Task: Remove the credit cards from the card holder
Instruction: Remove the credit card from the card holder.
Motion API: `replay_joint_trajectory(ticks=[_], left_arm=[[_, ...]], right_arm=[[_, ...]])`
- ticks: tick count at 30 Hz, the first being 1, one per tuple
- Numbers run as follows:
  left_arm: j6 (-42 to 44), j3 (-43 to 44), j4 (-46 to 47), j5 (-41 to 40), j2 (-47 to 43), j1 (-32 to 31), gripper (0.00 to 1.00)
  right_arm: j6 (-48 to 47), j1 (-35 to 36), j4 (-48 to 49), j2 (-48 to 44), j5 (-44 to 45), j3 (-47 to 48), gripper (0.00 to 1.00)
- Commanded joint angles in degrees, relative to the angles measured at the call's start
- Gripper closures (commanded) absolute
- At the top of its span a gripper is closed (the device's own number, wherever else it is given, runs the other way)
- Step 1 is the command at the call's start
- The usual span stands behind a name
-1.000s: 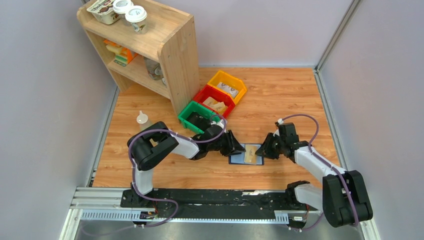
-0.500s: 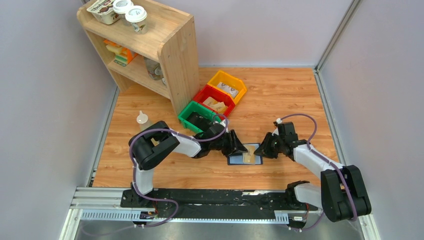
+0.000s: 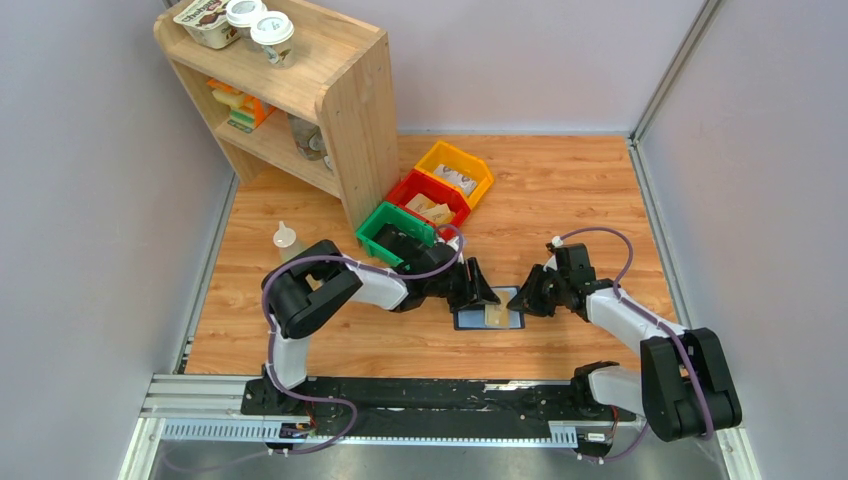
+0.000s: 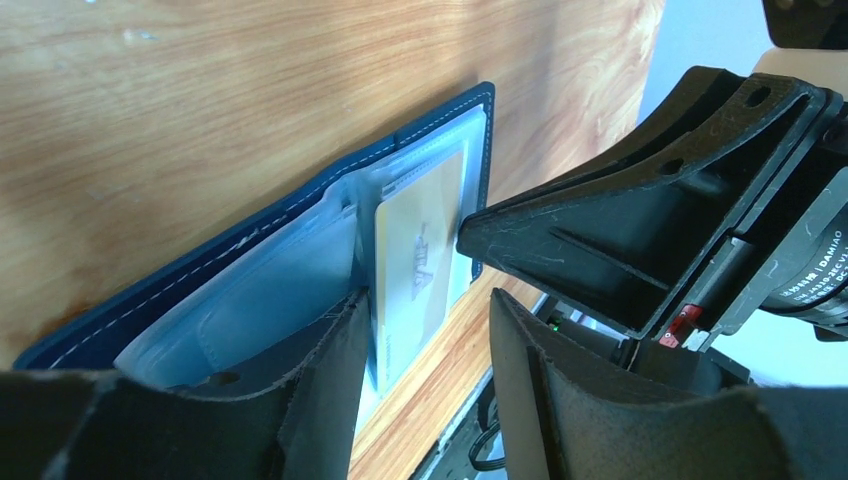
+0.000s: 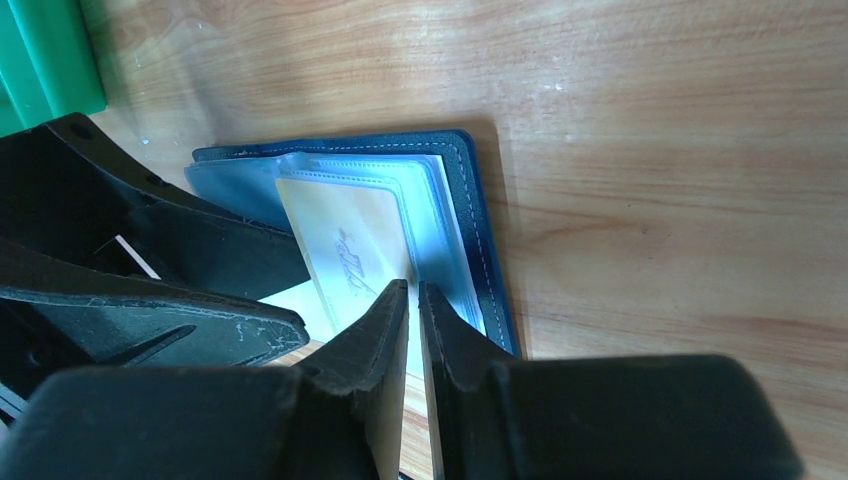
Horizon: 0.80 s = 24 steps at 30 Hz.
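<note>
Your left gripper (image 4: pixel 428 300) is spread, card (image 4: pixel 420 250) under its gap; right gripper (image 5: pixel 413 290) sits nearly closed at that card's edge in the card holder (image 5: pixel 470 200), can't tell if it's pinching

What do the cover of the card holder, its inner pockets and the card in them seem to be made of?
The card holder: cover of navy leather or an imitation, matte, with pale stitching along the edge. The inner pockets: soft clear plastic, glossy, since things show through them. The card: probably stiff plastic, tan, smooth, with a slight sheen.
</note>
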Motion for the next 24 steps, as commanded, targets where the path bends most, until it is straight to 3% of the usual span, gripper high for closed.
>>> replay_joint_trajectory(ticks=[1,11,24], left_arm=[[0.5,1.4,2.74,2.82,2.81,-0.21,0.46],[-1.34,-3.16,12.22,0.97,-1.31,-0.3,0.68],[-2.4,-3.79,15.57,0.97,-2.64,-0.21,0.84]], right_arm=[[-1.08,0.07,-0.89,1.15,1.63,-1.59,0.83],[-0.55,0.07,0.17,1.32,1.1,-2.56,0.83],[-0.64,0.07,0.7,1.32,0.4,-3.09,0.83]])
